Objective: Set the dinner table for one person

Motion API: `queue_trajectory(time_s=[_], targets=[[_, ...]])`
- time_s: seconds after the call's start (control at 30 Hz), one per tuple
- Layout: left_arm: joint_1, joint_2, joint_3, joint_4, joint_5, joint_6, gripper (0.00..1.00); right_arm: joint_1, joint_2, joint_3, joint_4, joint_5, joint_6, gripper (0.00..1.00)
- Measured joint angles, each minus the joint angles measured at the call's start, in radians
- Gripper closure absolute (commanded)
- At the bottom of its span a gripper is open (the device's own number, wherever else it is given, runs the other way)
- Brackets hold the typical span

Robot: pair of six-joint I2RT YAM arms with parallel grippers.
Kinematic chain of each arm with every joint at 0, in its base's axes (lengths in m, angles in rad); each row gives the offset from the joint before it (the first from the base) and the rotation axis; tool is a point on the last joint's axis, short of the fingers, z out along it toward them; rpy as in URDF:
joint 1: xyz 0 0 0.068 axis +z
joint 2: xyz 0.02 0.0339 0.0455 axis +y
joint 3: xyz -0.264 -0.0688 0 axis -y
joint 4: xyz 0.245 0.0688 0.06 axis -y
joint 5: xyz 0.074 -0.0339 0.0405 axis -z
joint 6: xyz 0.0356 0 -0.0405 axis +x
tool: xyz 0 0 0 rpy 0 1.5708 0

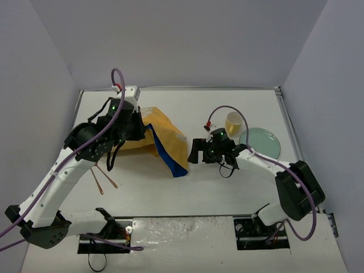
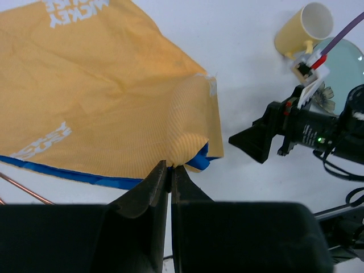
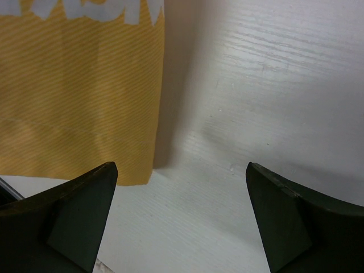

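Lavender-grey walls [image 1: 170, 40] close three sides of the large flat matte white bench [image 1: 227, 187], which lies level and face up beneath both claws. Its far edge runs side to side ahead of them, but the arm bases hide its near end, so I cannot tell which way its long axis runs. The left claw [image 2: 169, 166] is pinched tight on an edge of the orange-yellow, blue-hemmed cloth with white lettering [image 2: 102, 96]. The right claw [image 3: 182, 166] stands wide open and holds nothing, with the cloth's free edge just off its left jaw. Spreading this cloth looks like the step in hand. To do it well, the right claw should probably close on the hanging corner, taking one layer only. Both claws should then draw apart evenly and lower together, so the cloth lands flat and square. A pale yellow mug [image 1: 232, 122] and a round green glass plate [image 1: 260, 142] sit just behind the right claw, and a careless sweep could catch them.
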Motion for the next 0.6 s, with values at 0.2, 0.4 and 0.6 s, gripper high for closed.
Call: queue_trajectory(time_s=[0.2, 0.4, 0.6], targets=[[0.0, 0.05, 0.129, -0.015, -0.019, 0.035, 1.0, 0.069, -0.059, -0.048, 0.054, -0.005, -0.04, 0.03], [0.0, 0.099, 0.223, -0.024, -0.043, 0.075, 1.0, 0.079, -0.133, -0.113, 0.152, -0.029, -0.049, 0.0], [0.0, 0.149, 0.303, -0.039, -0.049, 0.104, 1.0, 0.088, -0.135, -0.16, 0.246, -0.077, -0.01, 0.0]])
